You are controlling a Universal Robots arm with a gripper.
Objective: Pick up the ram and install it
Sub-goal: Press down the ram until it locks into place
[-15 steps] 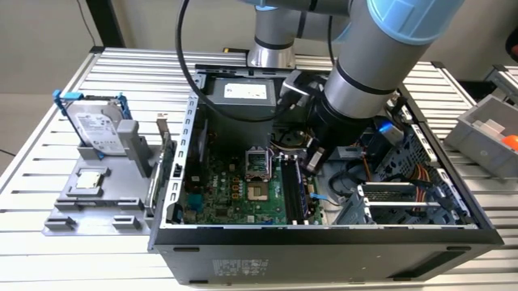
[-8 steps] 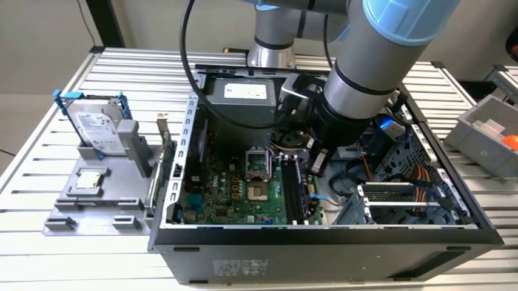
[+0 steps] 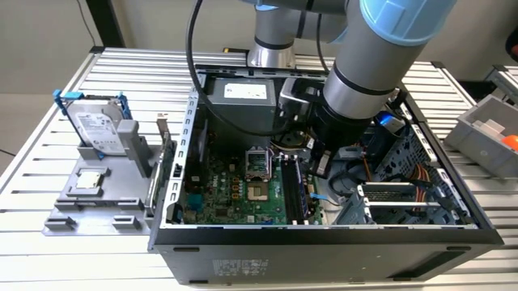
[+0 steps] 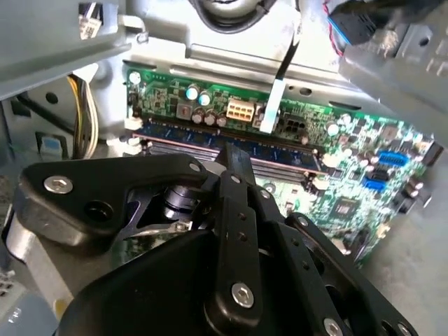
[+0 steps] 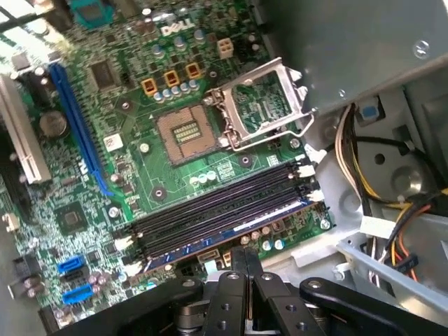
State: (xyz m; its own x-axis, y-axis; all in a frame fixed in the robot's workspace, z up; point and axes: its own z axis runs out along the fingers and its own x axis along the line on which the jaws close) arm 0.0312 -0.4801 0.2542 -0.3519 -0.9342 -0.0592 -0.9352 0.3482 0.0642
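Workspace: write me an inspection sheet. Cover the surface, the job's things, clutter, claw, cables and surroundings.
Surface: ribbed metal table carrying an open computer case.
Job's things: the ram lies along the outermost memory slot of the motherboard. I cannot tell whether it is fully seated.
Clutter: hard drive upright in a grey holder at the exterior view's left, with a small chip in front of it.
Claw: claw is right at the ram's upper edge.
Cables: black cable hangs into the case, and orange and yellow wires run beside the board.
Surroundings: grey bin at the exterior view's right.
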